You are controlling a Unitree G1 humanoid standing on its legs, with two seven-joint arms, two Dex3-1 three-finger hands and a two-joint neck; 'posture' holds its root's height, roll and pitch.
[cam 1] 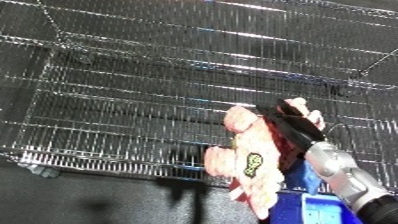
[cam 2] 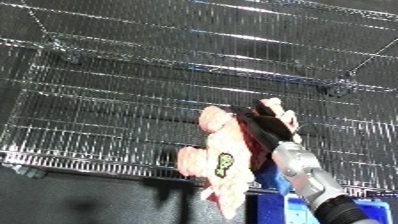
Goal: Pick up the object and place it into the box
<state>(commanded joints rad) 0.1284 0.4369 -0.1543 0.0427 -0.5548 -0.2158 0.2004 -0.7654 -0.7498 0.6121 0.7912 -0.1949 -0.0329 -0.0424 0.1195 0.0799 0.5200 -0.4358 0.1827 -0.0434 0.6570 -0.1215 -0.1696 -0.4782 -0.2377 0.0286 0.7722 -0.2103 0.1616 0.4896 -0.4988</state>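
The robot's right hand (cam 1: 291, 124) has its black fingers curled around a pink plush toy (cam 1: 250, 159), holding it up above the near rim of the wire mesh bin (cam 1: 133, 100). The toy hangs at about five o'clock in the view, a yellow-green patch (cam 1: 253, 165) on its front. A blue object (cam 1: 324, 207) sits just below it.
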